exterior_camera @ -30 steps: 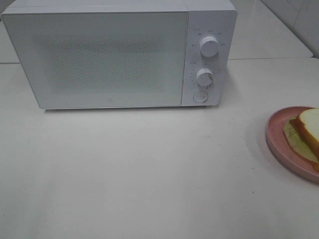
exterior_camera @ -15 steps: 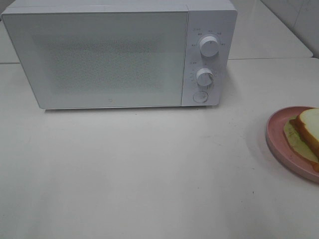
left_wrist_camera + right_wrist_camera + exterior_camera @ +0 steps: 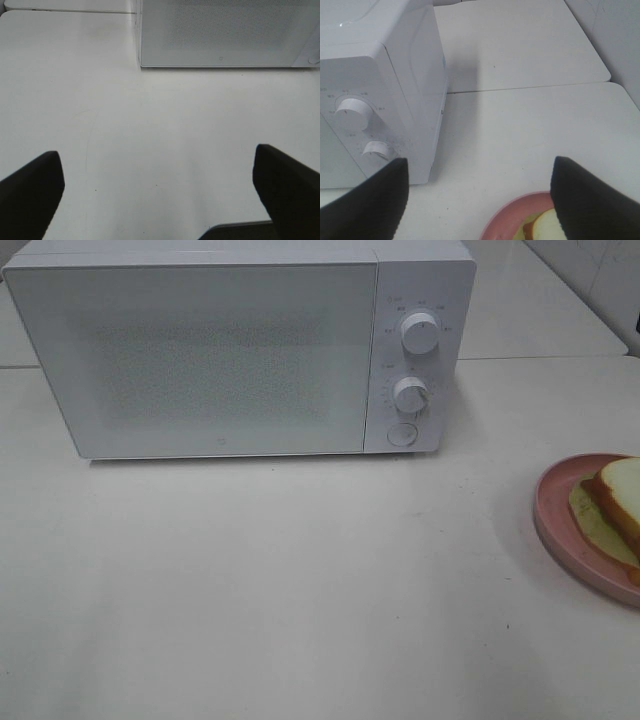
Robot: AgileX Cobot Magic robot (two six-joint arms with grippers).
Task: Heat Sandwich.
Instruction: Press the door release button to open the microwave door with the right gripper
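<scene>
The sandwich (image 3: pixel 622 502), white bread with a tan crust and a green leafy layer, lies on a round pink plate (image 3: pixel 556 512) at the table's right edge, partly cut off by the frame. The white microwave (image 3: pixel 200 350) stands at the back with its door shut. Neither gripper shows in the exterior high view. In the right wrist view my right gripper (image 3: pixel 477 200) is open above the table, with the plate (image 3: pixel 510 212) and the sandwich (image 3: pixel 546 228) just below it. My left gripper (image 3: pixel 160 195) is open over bare table in front of the microwave (image 3: pixel 220 30).
Two white knobs (image 3: pixel 420 332) (image 3: pixel 410 394) and a round button (image 3: pixel 401 434) sit on the microwave's right-hand panel. A seam between tabletops (image 3: pixel 540 358) runs behind the microwave. A wall (image 3: pixel 620 35) rises at the far right.
</scene>
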